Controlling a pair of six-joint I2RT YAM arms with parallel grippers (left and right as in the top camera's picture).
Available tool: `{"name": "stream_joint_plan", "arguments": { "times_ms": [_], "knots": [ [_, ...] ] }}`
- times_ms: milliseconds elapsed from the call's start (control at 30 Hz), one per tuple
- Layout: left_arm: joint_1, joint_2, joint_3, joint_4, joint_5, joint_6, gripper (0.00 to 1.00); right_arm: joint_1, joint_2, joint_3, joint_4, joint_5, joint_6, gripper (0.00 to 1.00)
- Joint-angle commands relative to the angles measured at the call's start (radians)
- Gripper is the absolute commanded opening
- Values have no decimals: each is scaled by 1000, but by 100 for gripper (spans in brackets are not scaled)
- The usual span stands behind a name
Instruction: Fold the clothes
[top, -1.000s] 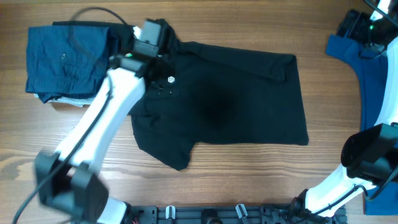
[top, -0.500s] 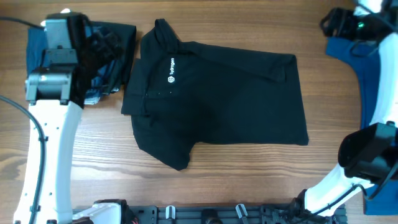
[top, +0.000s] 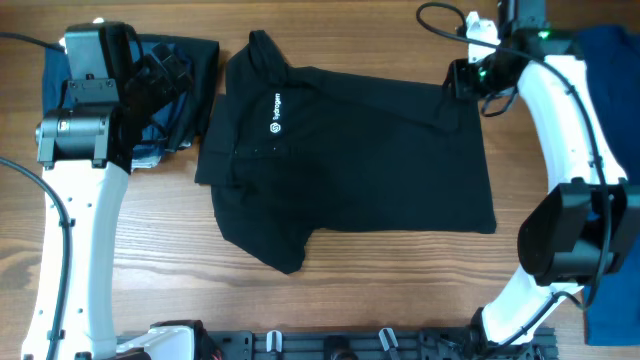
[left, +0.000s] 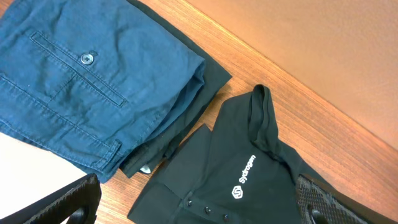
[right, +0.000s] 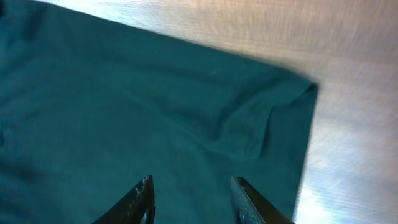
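Observation:
The clothes are mainly a black collared shirt (top: 350, 160) lying flat mid-table, collar at the upper left, white logo (top: 275, 112) face up. My left gripper (top: 172, 72) hovers open over the folded navy trousers (top: 185, 120), left of the collar. In the left wrist view the left gripper (left: 196, 211) is wide apart and empty, with the shirt's logo (left: 244, 180) and buttons below it. My right gripper (top: 463, 80) hangs over the shirt's top right hem corner. In the right wrist view the right gripper (right: 193, 199) stands apart above the fabric (right: 155, 124), holding nothing.
A bright blue garment (top: 610, 60) lies at the far right edge, partly under the right arm. The navy trousers (left: 81, 81) rest on a stack with a black layer under them at the far left. Bare wooden table (top: 400, 290) lies in front of the shirt.
My left gripper let go of the shirt collar, opened and drew back left over the navy trousers. My right arm swung from the blue garment to the shirt's top right corner, its jaws narrowing.

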Motion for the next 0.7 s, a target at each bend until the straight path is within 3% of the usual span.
{"name": "stream_joint_plan", "arguments": {
  "times_ms": [0, 133, 667],
  "knots": [
    [4, 5, 6, 0, 5, 2, 100, 8, 28, -114, 77, 102, 290, 38],
    [4, 5, 6, 0, 5, 2, 100, 6, 28, -204, 146, 127, 419, 37],
    [4, 5, 6, 0, 5, 2, 100, 6, 129, -246, 297, 223, 548, 37]
  ]
}}
